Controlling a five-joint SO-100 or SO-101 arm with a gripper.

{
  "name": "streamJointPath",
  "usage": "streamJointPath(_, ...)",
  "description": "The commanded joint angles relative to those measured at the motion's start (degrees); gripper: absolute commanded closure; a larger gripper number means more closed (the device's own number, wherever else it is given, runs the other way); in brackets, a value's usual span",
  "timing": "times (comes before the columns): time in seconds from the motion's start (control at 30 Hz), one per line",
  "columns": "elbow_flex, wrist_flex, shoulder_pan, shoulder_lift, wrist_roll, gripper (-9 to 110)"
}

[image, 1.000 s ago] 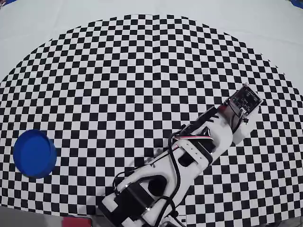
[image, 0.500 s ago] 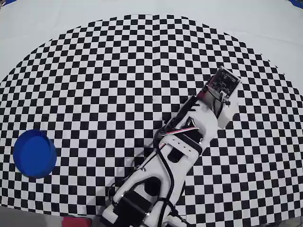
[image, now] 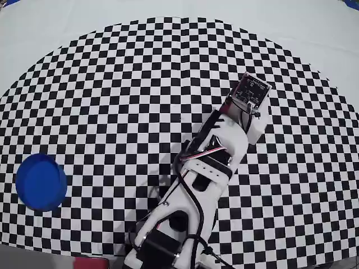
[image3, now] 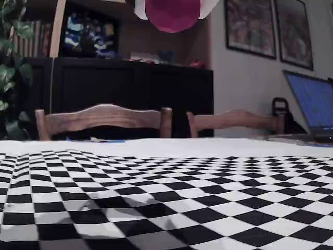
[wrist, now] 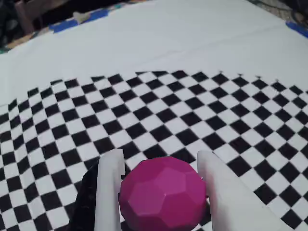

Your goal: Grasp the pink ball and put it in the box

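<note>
Gripper clamped on the pink ball, one white finger pressed to each side. In the fixed view the ball hangs well above the checkered mat, presumably lifted to clear it during transport. Blue round box sits at the overhead view's left edge, well apart from the arm; carry not yet done.

End effector raised, fingers clamping pink ball.
</note>
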Motion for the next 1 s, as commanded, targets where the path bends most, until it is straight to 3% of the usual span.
streamJointPath(0.0, -0.35, 0.26, -2.55, 2.99, 0.09, 101)
streamJointPath(0.97, 0.35, 1.14, -25.93, 3.69, 0.09, 101)
